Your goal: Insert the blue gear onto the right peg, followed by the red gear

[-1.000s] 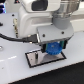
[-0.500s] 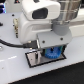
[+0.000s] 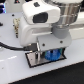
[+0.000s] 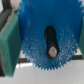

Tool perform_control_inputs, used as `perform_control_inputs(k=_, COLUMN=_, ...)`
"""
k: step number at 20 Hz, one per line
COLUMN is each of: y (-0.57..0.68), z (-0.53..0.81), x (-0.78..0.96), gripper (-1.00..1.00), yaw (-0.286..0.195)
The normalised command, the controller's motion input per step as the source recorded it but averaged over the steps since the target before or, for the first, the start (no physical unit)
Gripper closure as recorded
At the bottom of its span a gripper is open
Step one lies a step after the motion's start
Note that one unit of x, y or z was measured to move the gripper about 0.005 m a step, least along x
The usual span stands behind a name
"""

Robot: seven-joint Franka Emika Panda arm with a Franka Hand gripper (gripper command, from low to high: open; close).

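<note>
White bench: gripper, lower than before, pinches blue gear directly beneath, over grey plate; seating imminent.

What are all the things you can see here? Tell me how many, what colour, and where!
blue gear: one, bright blue, held in the claw just above the grey plate; fills the wrist view, with a dark peg showing in its middle.
grey plate: one, grey with a black edge, flat on the white table, under the claw.
white table: one, white, under everything.
peg: one, dark, showing through the middle of the blue gear in the wrist view.
red gear: not seen in either view.
robot arm: one, white and grey, reaching down from above over the plate.
claw: one, dark, shut on the blue gear.
</note>
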Motion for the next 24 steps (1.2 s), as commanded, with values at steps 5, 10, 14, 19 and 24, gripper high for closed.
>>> perform_control_inputs(k=5, y=0.15, z=0.22, x=-0.07, gripper=-1.0, yaw=0.0)
perform_control_inputs(k=10, y=0.15, z=0.37, x=-0.32, gripper=-1.0, yaw=0.0)
perform_control_inputs(k=14, y=0.23, z=0.25, x=-0.51, gripper=-1.0, yaw=0.0)
perform_control_inputs(k=19, y=0.21, z=0.11, x=-0.67, gripper=-1.0, yaw=0.0)
perform_control_inputs(k=24, y=0.26, z=-0.02, x=-0.61, gripper=-1.0, yaw=0.0)
